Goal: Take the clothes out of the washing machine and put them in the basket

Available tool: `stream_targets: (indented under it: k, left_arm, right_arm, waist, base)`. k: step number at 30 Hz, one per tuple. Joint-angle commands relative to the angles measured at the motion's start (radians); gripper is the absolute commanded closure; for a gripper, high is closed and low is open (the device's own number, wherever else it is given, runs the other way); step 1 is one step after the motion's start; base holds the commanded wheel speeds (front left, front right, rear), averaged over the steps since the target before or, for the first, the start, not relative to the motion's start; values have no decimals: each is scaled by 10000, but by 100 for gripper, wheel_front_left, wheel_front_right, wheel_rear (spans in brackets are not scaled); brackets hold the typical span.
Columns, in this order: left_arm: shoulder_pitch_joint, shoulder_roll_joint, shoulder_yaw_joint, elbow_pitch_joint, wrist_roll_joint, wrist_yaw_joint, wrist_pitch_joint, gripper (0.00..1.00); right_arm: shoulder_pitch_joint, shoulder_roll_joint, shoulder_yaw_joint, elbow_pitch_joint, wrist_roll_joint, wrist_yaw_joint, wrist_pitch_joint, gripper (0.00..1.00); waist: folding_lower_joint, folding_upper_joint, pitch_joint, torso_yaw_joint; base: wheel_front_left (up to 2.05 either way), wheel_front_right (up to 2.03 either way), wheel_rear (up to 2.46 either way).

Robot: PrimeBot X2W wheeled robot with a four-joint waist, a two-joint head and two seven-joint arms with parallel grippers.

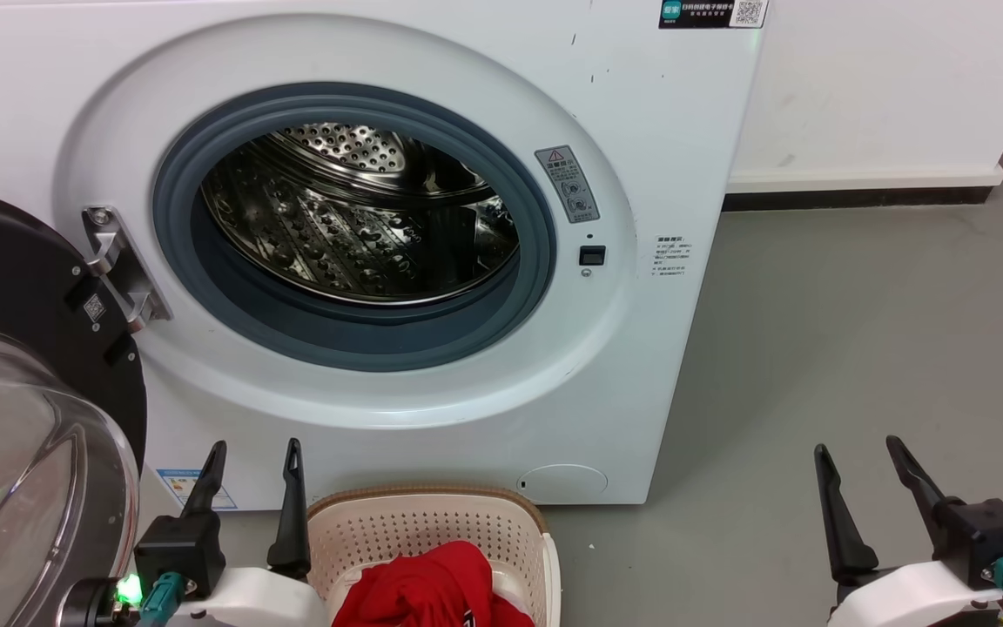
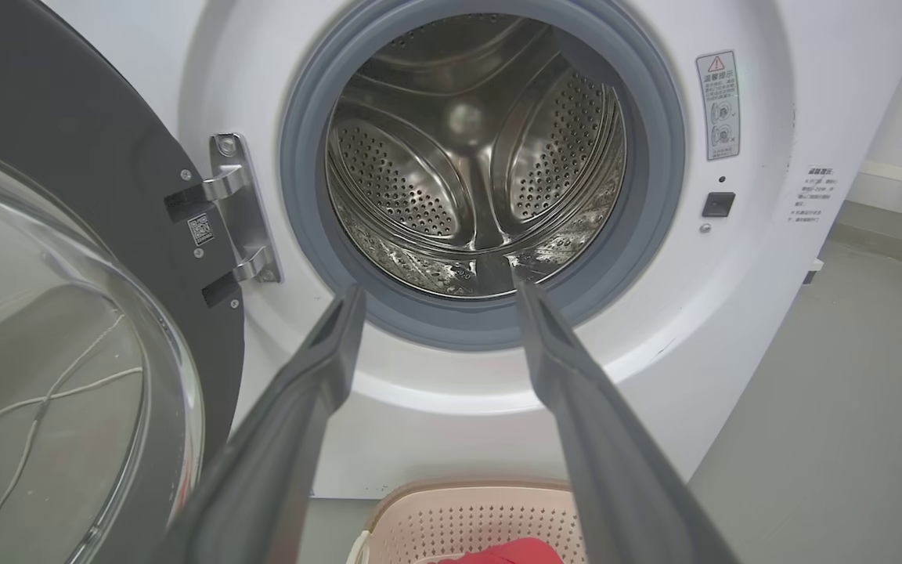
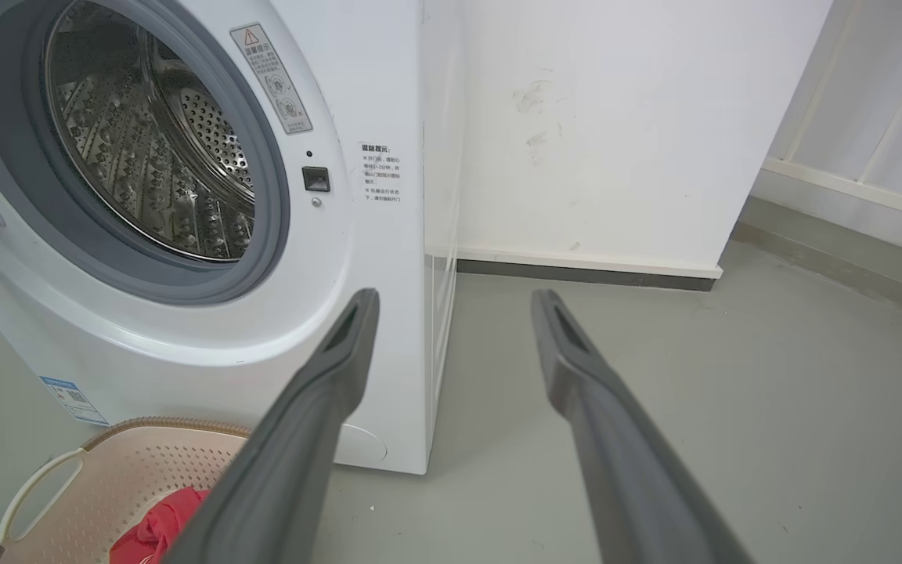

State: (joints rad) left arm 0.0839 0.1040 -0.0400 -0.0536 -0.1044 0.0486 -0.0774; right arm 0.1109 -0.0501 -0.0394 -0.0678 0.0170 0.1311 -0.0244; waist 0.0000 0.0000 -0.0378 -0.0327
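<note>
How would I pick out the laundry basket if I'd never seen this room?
Find the big white washing machine with the round steel drum. On the grey floor just in front of it sits the basket. It is the one cream, hole-dotted tub with a brown rim, holding red clothes.

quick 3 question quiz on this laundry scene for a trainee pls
1. Multiple choice: the red clothes lie A) in the drum, B) in the basket, C) on the floor.
2. True or false: the washing machine has its door swung open.
3. Fill the blank: the left claw and the right claw are both ____, holding nothing.

Key: 1 B; 2 true; 3 open.
</note>
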Motion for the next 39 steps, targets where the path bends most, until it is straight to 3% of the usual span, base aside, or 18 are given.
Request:
stream_targets:
  k: [1, 2, 5, 22, 39]
  left_arm:
    - [109, 54, -8, -36, -27, 49, 28, 0]
    - [3, 22, 0, 4, -6, 3, 33, 100]
    - [84, -31, -20, 257, -88, -11, 47, 100]
    - [-390, -72, 243, 871, -3526, -406, 392, 100]
    - [-790, -125, 479, 1391, -6303, -745, 695, 100]
  right_arm:
    - [65, -2, 11, 16, 23, -7, -38, 0]
    - [0, 2, 3, 21, 6, 0, -7, 100]
    - [34, 11, 16, 288, 88, 0, -6, 100]
    - [-485, -105, -17, 903, 3772, -1, 198, 100]
    - [-908, -166, -85, 1415, 6728, -2, 395, 100]
  waist:
    - [0, 0, 1, -4]
    - [0, 0, 0, -5]
    - [0, 0, 2, -5]
    - [0, 0, 58, 40]
    - [0, 0, 113, 86]
  base:
    - [0, 0, 0]
    - [0, 0, 0]
    - [0, 0, 0]
    - [0, 0, 0]
    - [0, 0, 0]
